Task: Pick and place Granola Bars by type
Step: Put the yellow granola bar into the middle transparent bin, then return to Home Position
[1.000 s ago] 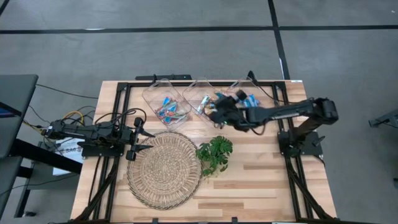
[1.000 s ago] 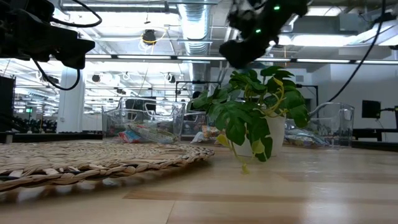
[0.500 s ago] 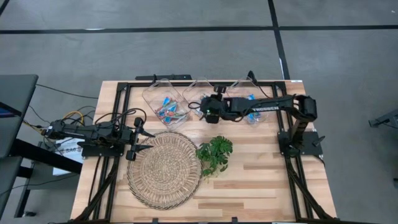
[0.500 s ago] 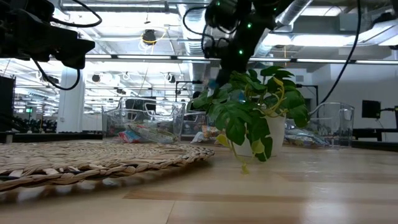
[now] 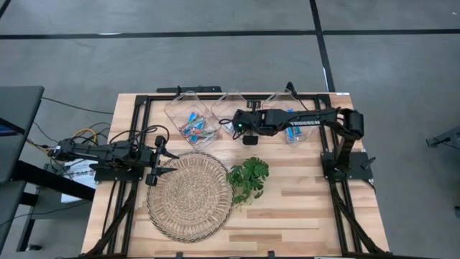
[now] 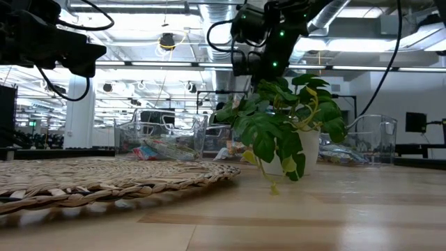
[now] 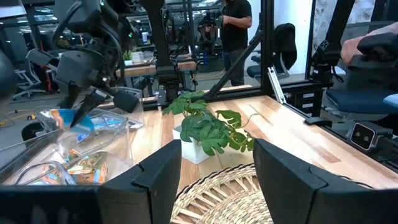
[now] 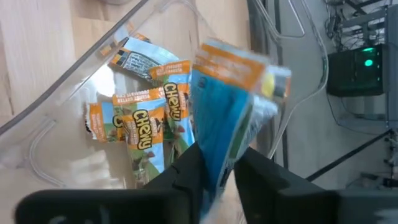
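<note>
My right gripper (image 5: 239, 128) reaches in from the table's right and hangs above the middle-to-right part of the middle clear bin (image 5: 231, 108). It is shut on a blue granola bar (image 8: 231, 106) with an orange end. Orange-green bars (image 8: 140, 127) lie on the floor of that bin. The left bin (image 5: 192, 121) holds mostly blue bars, and the right bin (image 5: 287, 119) holds more blue ones. My left gripper (image 5: 164, 161) waits open at the table's left edge, pointing level over the woven mat (image 5: 188, 194). My right gripper pinches the blue bar between its two fingers by one short end (image 8: 214, 163). The fingers slant downward from the table's right. The bar sticks out past the fingertips with its orange end (image 8: 239, 62) farthest from them. It is lifted clear above the bin, also seen hanging as the bar (image 7: 81, 118).
A small potted plant (image 5: 248, 178) stands just near of the bins, beside the round woven mat. Black frame rails run along both sides of the table. A person (image 7: 235, 28) stands in the room far behind the table.
My right gripper has carried the blue bar toward the table's left, from over the gap between the middle and right bins to the middle bin's middle-to-right part. It has sunk a little and its wrist has rolled, with the arm stretching out straighter.
</note>
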`<state>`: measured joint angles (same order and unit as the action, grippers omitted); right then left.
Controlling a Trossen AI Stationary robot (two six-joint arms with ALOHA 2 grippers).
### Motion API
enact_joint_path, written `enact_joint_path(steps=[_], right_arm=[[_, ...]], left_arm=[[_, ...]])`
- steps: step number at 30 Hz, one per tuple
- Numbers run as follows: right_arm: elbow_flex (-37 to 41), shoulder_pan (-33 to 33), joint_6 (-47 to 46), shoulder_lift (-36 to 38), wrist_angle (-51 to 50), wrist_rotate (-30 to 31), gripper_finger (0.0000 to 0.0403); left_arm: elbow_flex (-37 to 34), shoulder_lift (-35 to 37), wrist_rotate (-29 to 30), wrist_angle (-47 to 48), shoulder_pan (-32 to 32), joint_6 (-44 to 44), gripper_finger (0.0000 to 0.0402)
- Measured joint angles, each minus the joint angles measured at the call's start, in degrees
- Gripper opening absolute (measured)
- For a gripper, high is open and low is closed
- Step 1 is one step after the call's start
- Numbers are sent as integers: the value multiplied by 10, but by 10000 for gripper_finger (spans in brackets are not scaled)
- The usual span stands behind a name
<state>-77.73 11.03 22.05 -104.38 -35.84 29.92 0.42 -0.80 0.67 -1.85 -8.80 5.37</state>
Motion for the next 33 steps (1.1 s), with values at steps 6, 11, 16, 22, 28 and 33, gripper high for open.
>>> enact_joint_path(steps=[6,11,16,22,28,33], right_arm=[[0,0,4,0,8,0,143],[0,-2,-18,3,7,0,191],[0,-5,-26,3,2,-1,218],[30,-30,-79,71,-6,-62,228],[119,-103,-180,199,7,-109,226],[232,-180,-261,318,83,-155,226]], left_arm=[[0,0,0,0,0,0,194],[0,0,0,0,0,0,194],[0,0,0,0,0,0,194],[0,0,0,0,0,0,194],[0,0,0,0,0,0,194],[0,0,0,0,0,0,194]])
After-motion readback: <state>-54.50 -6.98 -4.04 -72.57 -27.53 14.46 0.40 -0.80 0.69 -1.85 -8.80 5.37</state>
